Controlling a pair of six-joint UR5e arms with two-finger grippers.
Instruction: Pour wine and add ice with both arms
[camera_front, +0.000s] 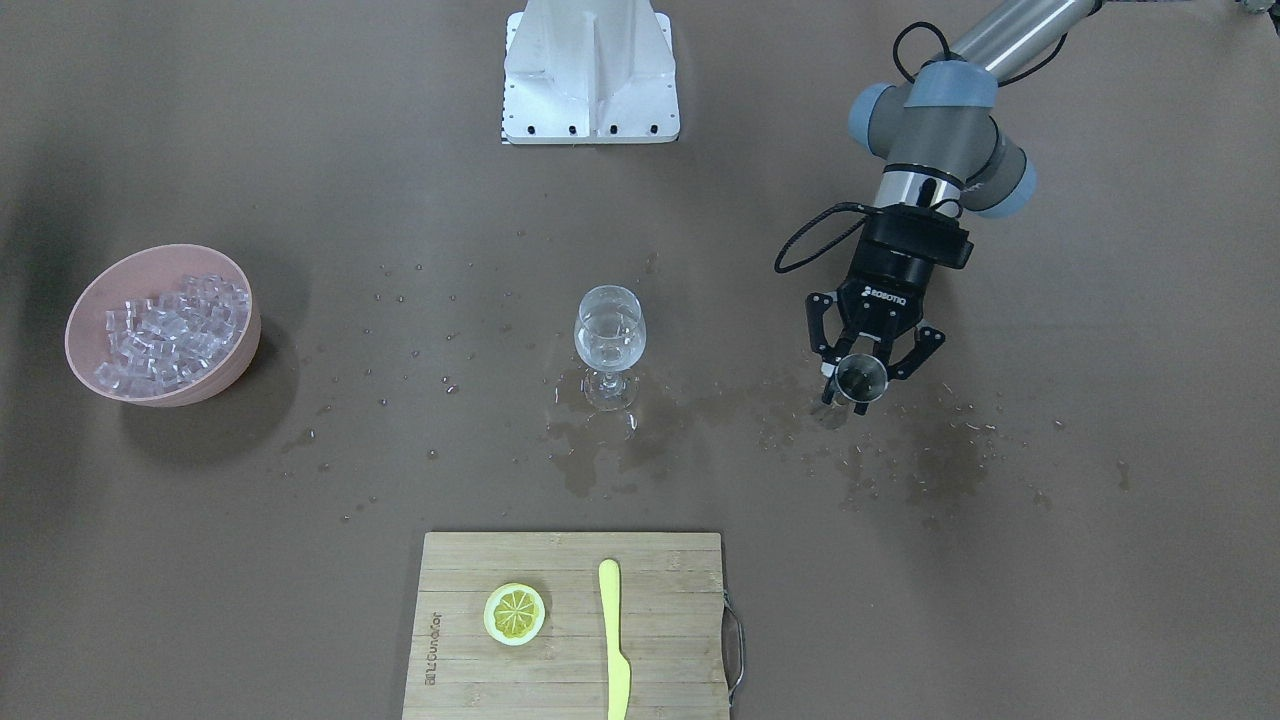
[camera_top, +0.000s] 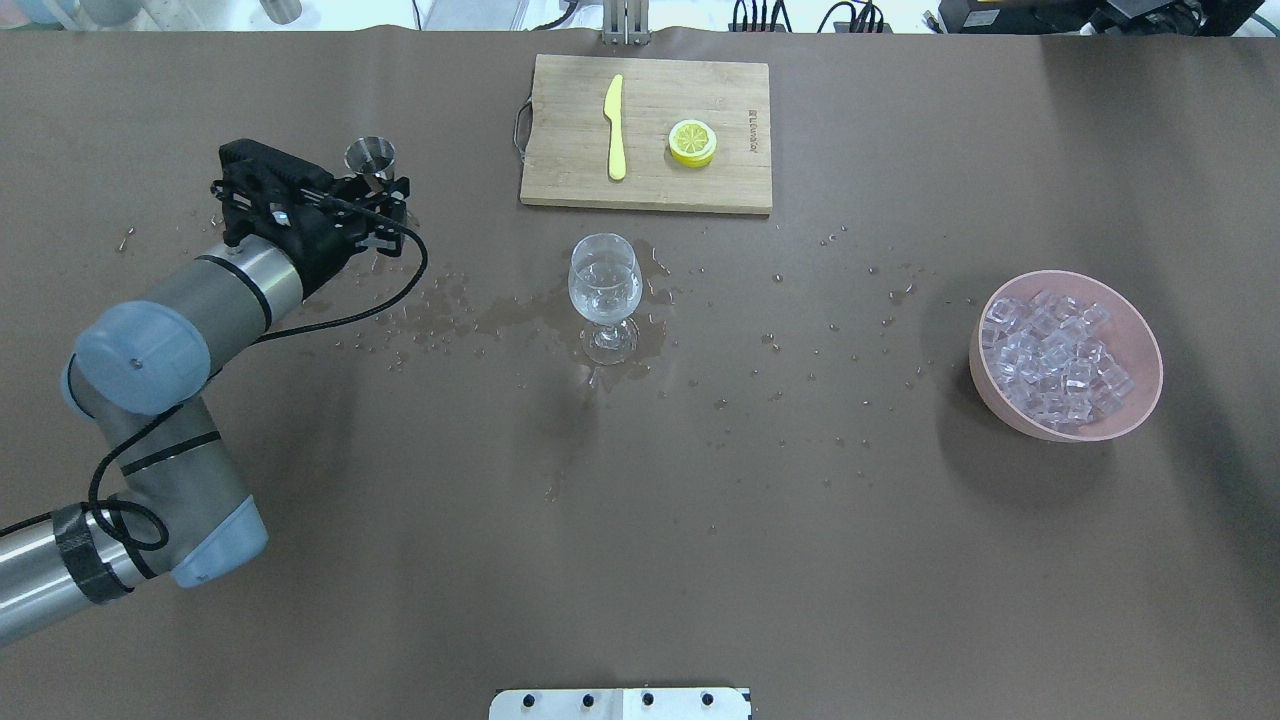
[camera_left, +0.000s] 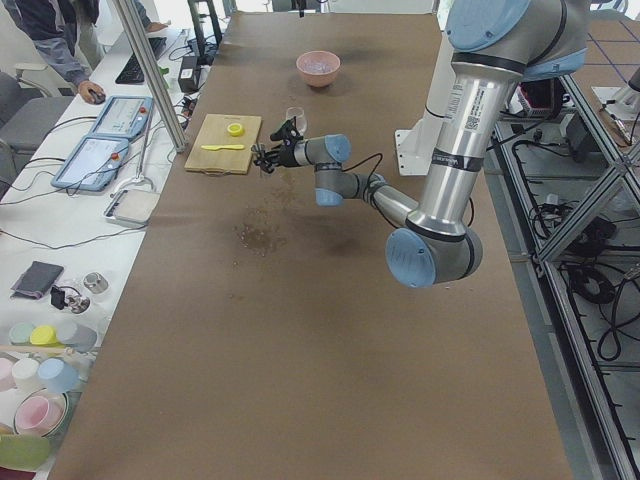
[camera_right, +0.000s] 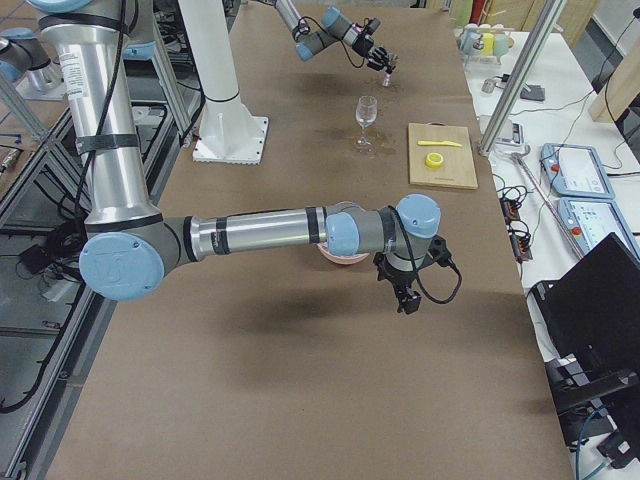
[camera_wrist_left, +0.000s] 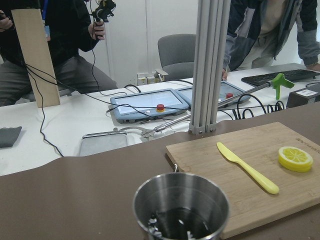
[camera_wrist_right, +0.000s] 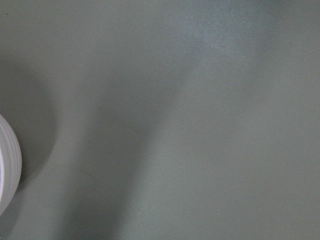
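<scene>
Left fingers (camera_front: 822, 330) are pinched onto a little steel cup (camera_front: 860, 377), only drops in it. And the wine (camera_top: 603, 300) looks like plain water, sitting in the wine glass (camera_top: 608, 345) in the middle of the desk (camera_top: 800, 550), splashes all around. From overhead, the cup's at 10 o'clock of the glass and the ice (camera_top: 1050, 365) at 3, clear glinty cubes in a pink bowl (camera_top: 1140, 345). Right fingers (camera_right: 407, 298): wide open.

One glass (camera_front: 610, 338), one cup (camera_front: 860, 378), one bowl (camera_front: 246, 340), one knife (camera_front: 613, 640)

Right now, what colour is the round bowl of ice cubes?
The round bowl is salmon pink, clearest in the overhead exterior view.
</scene>
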